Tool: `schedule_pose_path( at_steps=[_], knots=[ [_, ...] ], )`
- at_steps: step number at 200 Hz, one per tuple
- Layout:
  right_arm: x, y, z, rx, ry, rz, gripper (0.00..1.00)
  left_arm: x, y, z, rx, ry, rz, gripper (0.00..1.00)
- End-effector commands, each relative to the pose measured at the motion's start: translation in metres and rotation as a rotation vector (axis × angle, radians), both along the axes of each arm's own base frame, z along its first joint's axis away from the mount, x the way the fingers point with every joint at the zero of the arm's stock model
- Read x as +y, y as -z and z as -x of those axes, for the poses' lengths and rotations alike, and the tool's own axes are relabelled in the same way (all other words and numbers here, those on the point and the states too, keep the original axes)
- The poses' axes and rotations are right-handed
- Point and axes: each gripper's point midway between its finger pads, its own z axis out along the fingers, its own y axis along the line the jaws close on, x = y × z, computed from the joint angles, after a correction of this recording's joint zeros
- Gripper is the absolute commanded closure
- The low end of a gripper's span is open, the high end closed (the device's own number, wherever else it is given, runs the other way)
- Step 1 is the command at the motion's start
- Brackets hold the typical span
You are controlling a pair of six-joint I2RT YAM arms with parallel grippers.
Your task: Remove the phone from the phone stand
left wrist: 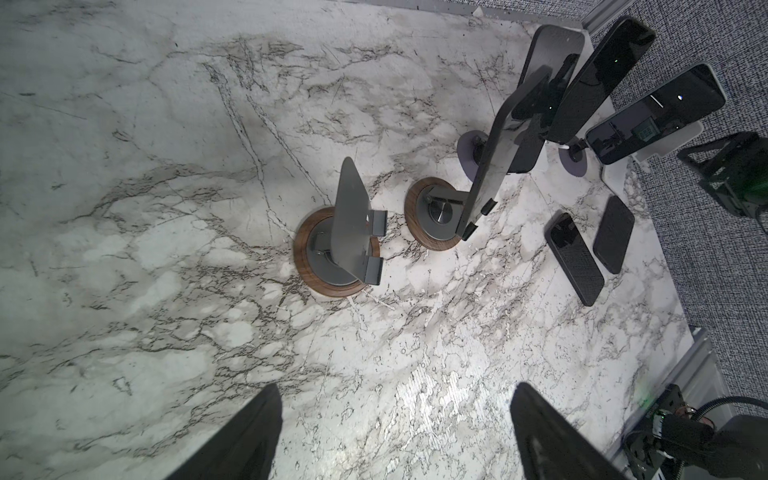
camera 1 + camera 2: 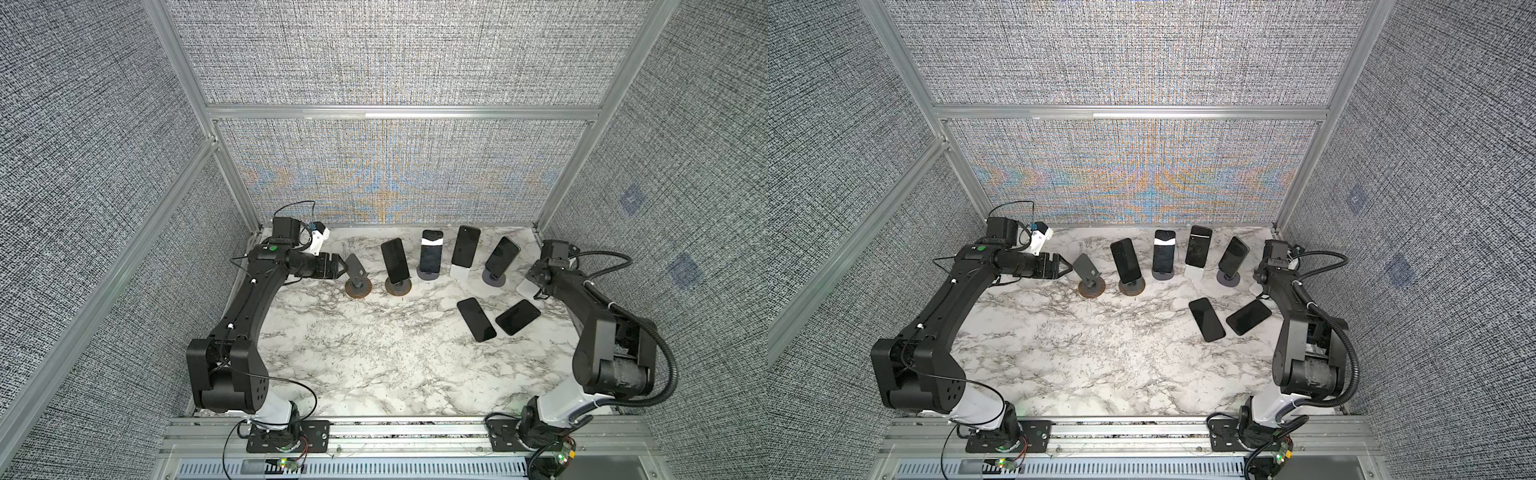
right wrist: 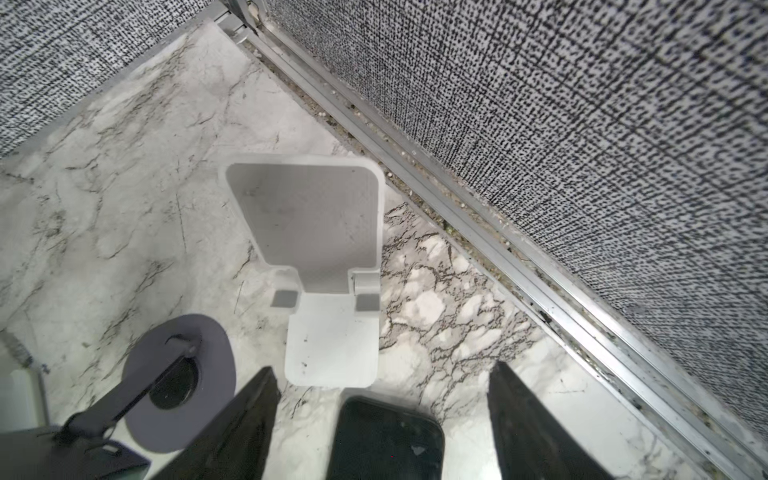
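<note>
Several dark phones lean on stands along the back of the table: one on a wood-based stand (image 2: 395, 259), one on a dark stand (image 2: 431, 253), one on a white stand (image 2: 465, 246), one on a purple-based stand (image 2: 502, 255). Two phones lie flat, a left one (image 2: 476, 319) and a right one (image 2: 518, 316). My right gripper (image 3: 384, 368) is open over the end of a flat phone (image 3: 386, 440), with a gap on both sides, in front of an empty white stand (image 3: 320, 232). My left gripper (image 1: 397, 385) is open and empty beside an empty grey stand (image 1: 349, 224).
The right side wall and its aluminium rail (image 3: 540, 266) run close behind the white stand. The purple stand base (image 3: 178, 382) sits just beside my right gripper. Bare marble table (image 2: 374, 357) fills the front middle.
</note>
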Motion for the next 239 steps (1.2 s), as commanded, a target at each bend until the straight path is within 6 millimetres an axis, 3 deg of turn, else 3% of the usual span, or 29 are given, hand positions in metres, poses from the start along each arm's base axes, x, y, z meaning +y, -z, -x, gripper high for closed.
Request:
schedule_pose_path(
  at_steps=[1, 31, 59, 90, 132, 239],
  knots=[
    [0.018, 0.006, 0.016, 0.079, -0.011, -0.107, 0.13, -0.002, -0.005, 0.002, -0.012, 0.009, 0.009, 0.13],
    [0.037, 0.013, 0.056, 0.164, 0.02, -0.213, 0.01, 0.0, -0.006, 0.001, -0.015, 0.007, 0.001, 0.13],
    [0.062, 0.025, 0.093, 0.282, 0.051, -0.365, 0.01, -0.001, -0.003, 0.001, -0.002, 0.006, 0.007, 0.13],
    [0.079, 0.038, 0.11, 0.36, 0.085, -0.466, 0.01, -0.001, -0.004, 0.001, -0.002, 0.005, 0.011, 0.13],
    [0.093, 0.062, 0.106, 0.407, 0.099, -0.52, 0.04, -0.002, -0.006, 0.002, -0.007, 0.007, 0.018, 0.13],
    [0.093, 0.106, 0.09, 0.495, 0.123, -0.515, 0.04, -0.002, -0.007, 0.002, -0.01, 0.009, 0.015, 0.13]
  ],
)
